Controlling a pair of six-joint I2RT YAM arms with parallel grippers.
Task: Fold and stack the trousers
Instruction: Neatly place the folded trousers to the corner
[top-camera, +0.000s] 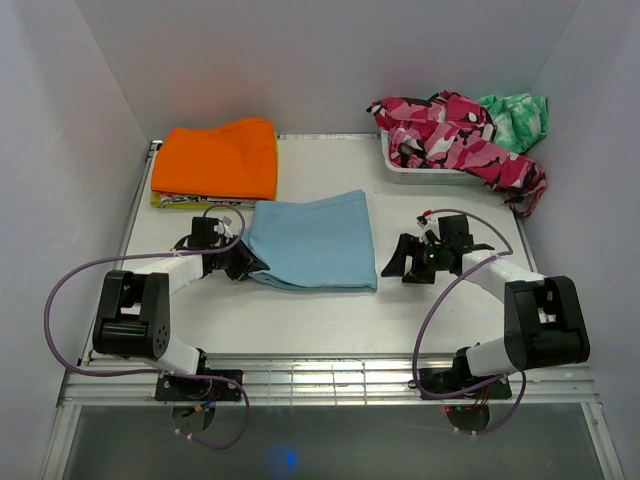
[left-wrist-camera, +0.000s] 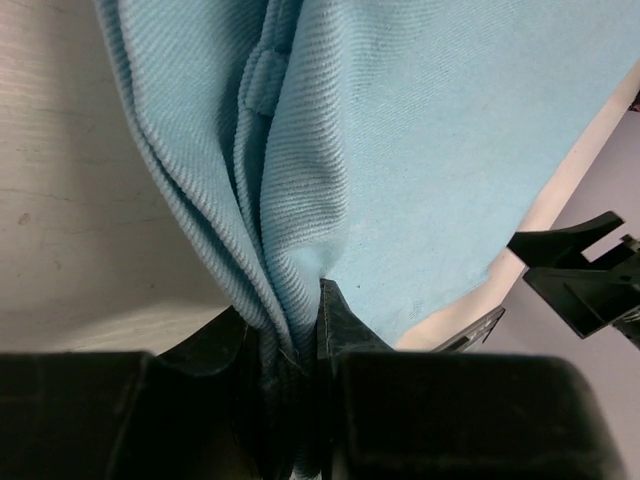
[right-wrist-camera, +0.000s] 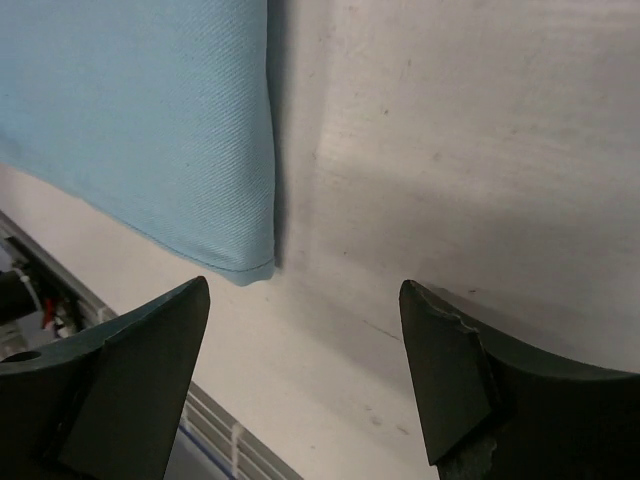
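already your trousers (top-camera: 315, 240) were folded but not stacked; the orange pile (top-camera: 218, 158) sat just past them. your left gripper (top-camera: 247, 264) pinched their edge; your right gripper (top-camera: 403, 266) gaped beside them, empty.

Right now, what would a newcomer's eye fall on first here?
The folded sky-blue trousers in the middle of the table, their left edge pinched by the left gripper, the right gripper open beside them. Then the bright orange garment at the far left and the pink camouflage garment spilling over the basket at the far right.
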